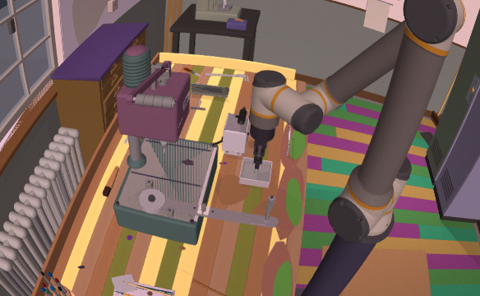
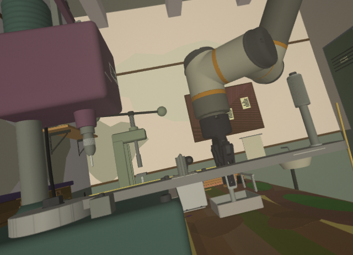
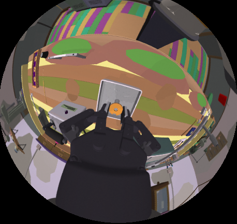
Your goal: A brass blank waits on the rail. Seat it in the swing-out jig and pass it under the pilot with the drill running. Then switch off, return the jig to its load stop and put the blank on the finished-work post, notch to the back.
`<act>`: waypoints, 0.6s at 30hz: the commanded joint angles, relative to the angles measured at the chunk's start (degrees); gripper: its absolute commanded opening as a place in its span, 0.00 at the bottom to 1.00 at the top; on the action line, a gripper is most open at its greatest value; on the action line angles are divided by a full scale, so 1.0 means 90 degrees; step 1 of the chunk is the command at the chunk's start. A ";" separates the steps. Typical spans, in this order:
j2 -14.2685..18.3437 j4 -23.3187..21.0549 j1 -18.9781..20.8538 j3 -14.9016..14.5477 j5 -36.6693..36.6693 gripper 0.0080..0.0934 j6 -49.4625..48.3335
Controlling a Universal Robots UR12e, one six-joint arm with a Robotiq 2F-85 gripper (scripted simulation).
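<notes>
On the bench to the right of the drill press sits a shallow white tray (image 1: 256, 172) with the finished-work post (image 2: 233, 194) standing up from its floor. My gripper (image 3: 115, 113) is directly over the post, its fingers closed on either side of the brass blank (image 3: 115, 108), an orange-gold disc with a centre hole. The blank is at the top of the post; I cannot tell where its notch faces. The swing-out jig's arm (image 1: 240, 216) reaches right from the drill table, ending in a knurled handle (image 1: 270, 204). The drill chuck and pilot (image 2: 89, 147) hang over the table.
A white switch box (image 1: 236, 133) stands just behind the tray. The purple drill head (image 1: 153, 105) and green base (image 1: 162, 205) fill the left of the bench. A round white puck (image 1: 152, 200) lies on the table, and a clamp (image 2: 129, 149) stands behind it.
</notes>
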 commanded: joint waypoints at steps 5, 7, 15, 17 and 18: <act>-0.0002 -0.0002 0.0000 -0.0004 0.0000 0.41 0.0000; -0.0002 -0.0002 0.0000 -0.0004 0.0000 0.46 0.0000; -0.0002 -0.0002 0.0000 -0.0004 0.0000 0.59 0.0000; -0.0002 -0.0002 0.0000 -0.0004 0.0000 0.59 0.0000; -0.0002 -0.0002 0.0000 -0.0004 0.0000 0.59 0.0000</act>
